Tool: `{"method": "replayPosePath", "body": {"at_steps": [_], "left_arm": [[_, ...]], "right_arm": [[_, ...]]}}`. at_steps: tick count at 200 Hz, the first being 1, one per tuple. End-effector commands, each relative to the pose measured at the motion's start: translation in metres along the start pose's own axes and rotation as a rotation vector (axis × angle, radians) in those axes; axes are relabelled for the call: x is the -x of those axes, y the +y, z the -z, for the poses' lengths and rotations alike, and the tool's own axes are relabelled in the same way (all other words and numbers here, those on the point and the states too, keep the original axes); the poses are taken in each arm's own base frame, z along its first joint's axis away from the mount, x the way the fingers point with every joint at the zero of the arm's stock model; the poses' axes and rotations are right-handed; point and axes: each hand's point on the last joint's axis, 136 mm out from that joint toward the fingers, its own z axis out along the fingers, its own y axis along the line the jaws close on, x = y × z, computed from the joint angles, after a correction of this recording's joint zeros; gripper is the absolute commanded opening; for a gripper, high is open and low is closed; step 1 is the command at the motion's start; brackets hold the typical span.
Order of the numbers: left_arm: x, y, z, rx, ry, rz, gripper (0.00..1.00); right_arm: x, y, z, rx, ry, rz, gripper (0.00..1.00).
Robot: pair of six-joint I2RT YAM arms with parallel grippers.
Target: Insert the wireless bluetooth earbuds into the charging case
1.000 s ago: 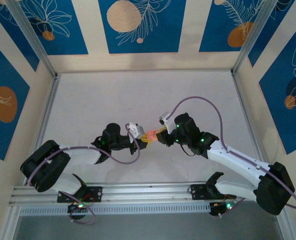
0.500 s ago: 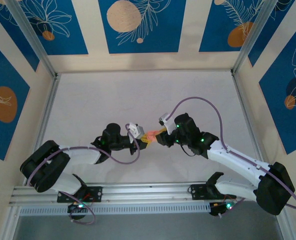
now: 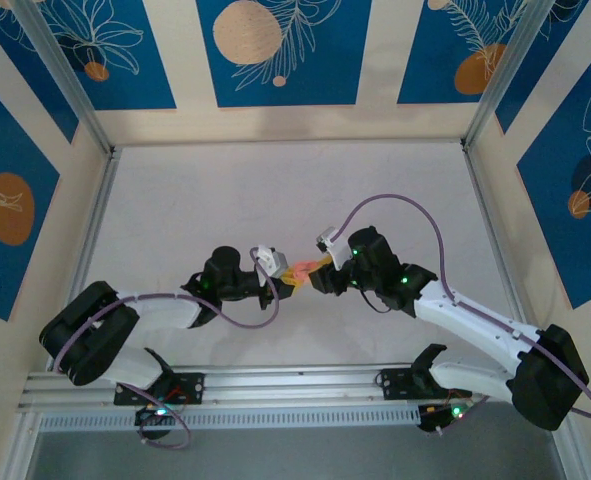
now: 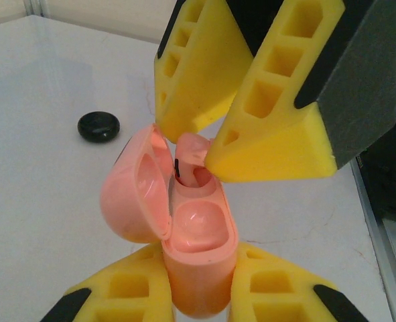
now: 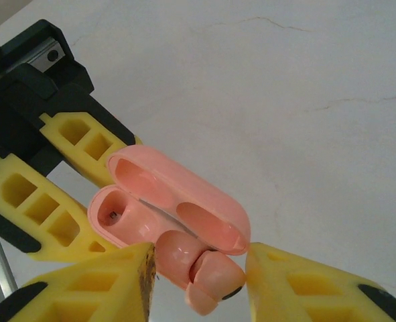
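My left gripper (image 4: pixel 199 272) is shut on the lower body of the pink charging case (image 4: pixel 199 225), holding it up off the table with its lid (image 4: pixel 132 194) swung open. In the top view the case (image 3: pixel 300 270) hangs between the left gripper (image 3: pixel 281 272) and the right gripper (image 3: pixel 316 268). A pink earbud (image 5: pixel 214 275) with a dark patch sits in the case's far slot, its head sticking out. My right gripper (image 5: pixel 199 260) straddles that earbud with its jaws parted and a gap on one side. The near slot (image 4: pixel 199 221) holds nothing. A small glossy black oval piece (image 4: pixel 98 127) lies on the table.
The white table (image 3: pixel 275 190) spreads out beyond both grippers, bounded by metal rails (image 3: pixel 95 220) and patterned walls. The right gripper's yellow fingers (image 4: pixel 271 121) crowd the space right above the case.
The right gripper's jaws have spread apart around the earbud in the case. Both arms and the case have stayed almost where they were.
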Motion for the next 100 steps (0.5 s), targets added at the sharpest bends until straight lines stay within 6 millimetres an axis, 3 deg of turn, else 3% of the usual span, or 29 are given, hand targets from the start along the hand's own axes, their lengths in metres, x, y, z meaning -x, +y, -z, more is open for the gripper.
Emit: {"method": "replayPosePath", "body": {"at_steps": [1,60,100], "left_arm": [[0.028,-0.001,0.002,0.009,-0.078,-0.068,0.14],[0.027,-0.001,0.003,0.008,-0.078,-0.071,0.14],[0.027,-0.002,0.003,0.007,-0.083,-0.074,0.14]], "right_arm": [[0.013,0.023,0.013,0.088,-0.021,0.019,0.44],[0.039,0.027,0.037,0.119,-0.095,-0.022,0.54],[0.052,0.029,0.054,0.185,-0.136,-0.099,0.56]]}}
